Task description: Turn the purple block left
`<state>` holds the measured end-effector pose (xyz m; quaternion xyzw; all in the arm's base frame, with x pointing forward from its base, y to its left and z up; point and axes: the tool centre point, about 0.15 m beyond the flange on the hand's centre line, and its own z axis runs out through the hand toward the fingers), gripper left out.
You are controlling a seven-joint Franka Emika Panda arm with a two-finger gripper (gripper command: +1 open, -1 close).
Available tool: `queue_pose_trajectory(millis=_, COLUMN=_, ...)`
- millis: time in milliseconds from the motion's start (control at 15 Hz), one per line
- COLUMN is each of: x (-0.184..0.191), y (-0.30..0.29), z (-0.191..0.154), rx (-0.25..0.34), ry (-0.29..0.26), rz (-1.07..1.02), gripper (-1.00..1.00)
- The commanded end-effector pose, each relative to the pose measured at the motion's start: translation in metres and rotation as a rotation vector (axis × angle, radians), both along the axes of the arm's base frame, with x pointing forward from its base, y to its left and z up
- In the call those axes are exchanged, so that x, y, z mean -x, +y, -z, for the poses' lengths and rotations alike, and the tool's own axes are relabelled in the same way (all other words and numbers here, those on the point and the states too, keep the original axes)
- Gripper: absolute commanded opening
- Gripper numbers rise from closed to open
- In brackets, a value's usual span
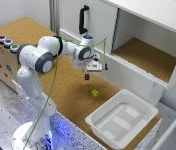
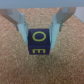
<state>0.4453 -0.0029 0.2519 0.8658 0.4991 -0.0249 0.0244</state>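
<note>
**Purple block bracketed by the fingers, turn not yet made**

Nearest, in the wrist view, the purple block is seen held above the cork counter, with a yellow ring printed on its upper face and yellow marks on the face turned toward the camera. It is flanked by the two fingers, one on either side. The gap is only about as wide as the block, and the pads hold it. In the exterior view the gripper is seen above the counter, in the middle of the cork strip, with a small dark shape at its tips taken to be the block.

The step in hand is judged to be the lift, or the start of the turn. For the next move a firm hold on both sides is called for, then a rotation of the wrist to the left with the block kept level above the cork, so that it is not tipped.

Counted outward: one purple block, one arm with two fingers, one yellow-green piece a little beyond, one white tray at the counter's end, one open cabinet with a black handle, and three coloured buttons on a side box.
</note>
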Motion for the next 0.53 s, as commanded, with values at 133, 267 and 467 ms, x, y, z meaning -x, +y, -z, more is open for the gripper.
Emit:
queue_pose_trajectory(millis=133, x=0.009, y=0.016, z=0.025, rx=-0.068, ry=0.064, rz=-0.314, gripper=-1.0)
queue_pose_trajectory(millis=267, x=0.015, y=0.018, z=0.032, rx=-0.077, ry=0.044, rz=-0.429, gripper=-1.0)
queue_pose_trajectory(millis=467, x=0.024, y=0.014, z=0.04, rx=-0.093, ry=0.074, rz=-0.51, gripper=-1.0)
